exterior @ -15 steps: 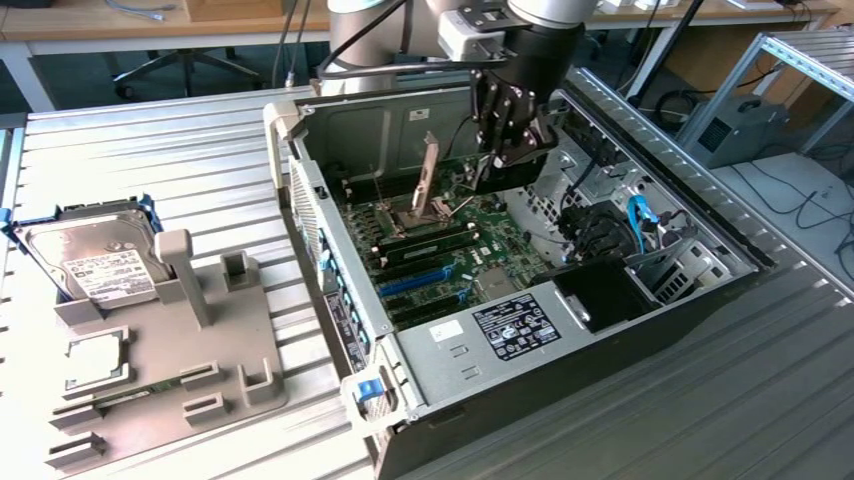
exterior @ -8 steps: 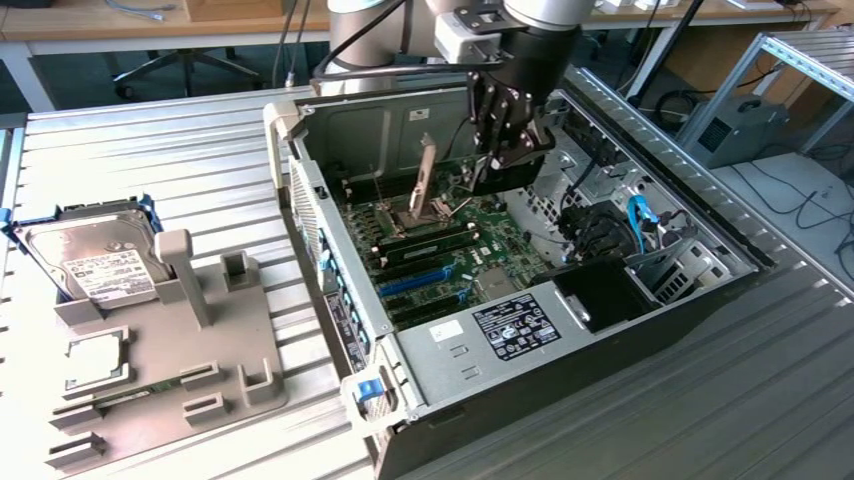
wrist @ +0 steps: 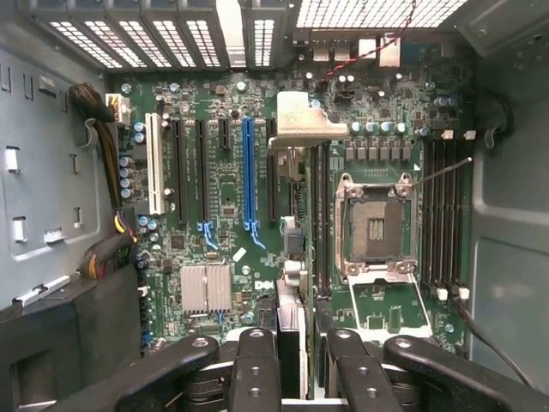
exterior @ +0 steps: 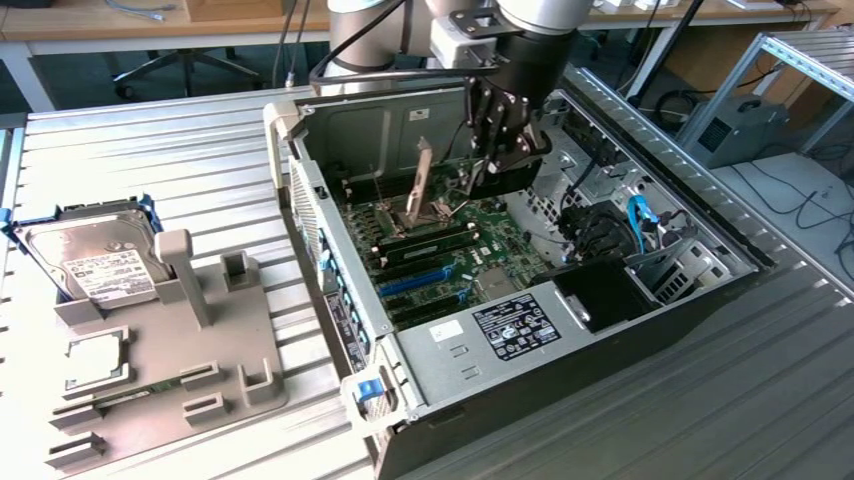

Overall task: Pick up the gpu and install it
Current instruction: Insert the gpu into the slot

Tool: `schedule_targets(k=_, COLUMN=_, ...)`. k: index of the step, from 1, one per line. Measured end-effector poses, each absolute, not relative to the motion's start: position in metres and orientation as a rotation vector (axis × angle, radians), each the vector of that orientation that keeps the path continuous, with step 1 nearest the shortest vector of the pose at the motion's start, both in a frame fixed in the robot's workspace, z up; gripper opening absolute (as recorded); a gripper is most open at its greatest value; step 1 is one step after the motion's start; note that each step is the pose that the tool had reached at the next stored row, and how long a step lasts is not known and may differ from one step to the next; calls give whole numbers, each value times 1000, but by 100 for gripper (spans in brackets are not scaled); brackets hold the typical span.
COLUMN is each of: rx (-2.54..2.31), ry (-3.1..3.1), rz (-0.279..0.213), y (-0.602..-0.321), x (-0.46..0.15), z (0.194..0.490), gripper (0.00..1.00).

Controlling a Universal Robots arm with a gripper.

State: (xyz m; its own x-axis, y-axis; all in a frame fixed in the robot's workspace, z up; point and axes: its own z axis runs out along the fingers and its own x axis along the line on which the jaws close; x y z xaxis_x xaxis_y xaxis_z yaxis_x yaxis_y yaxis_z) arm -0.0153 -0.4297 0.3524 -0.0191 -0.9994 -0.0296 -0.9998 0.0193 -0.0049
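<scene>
Tan-brown on its exposed face, the gpu is seen standing on edge inside the open computer case, tilted slightly, low over the green motherboard and near the case's rear wall. In the wrist view the card is seen edge-on between the black fingers, with its silver bracket at the far end by the rear slot covers; it is lined up close to a black slot beside the long blue slot, though whether its edge is seated cannot be made out. The gripper is reached down into the case from above, and its fingers are pinched against the card's two faces. An empty processor socket is seen next to the card. On the ribbed metal table, at the exterior view's left, a grey fixture tray is placed well apart from the case, and a silver hard drive with a white label is propped in it.
</scene>
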Motion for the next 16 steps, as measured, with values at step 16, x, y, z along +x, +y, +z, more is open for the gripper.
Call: schedule_targets(k=16, rx=-2183, ry=2225, rz=27, y=-432, x=-19, z=348, gripper=27)
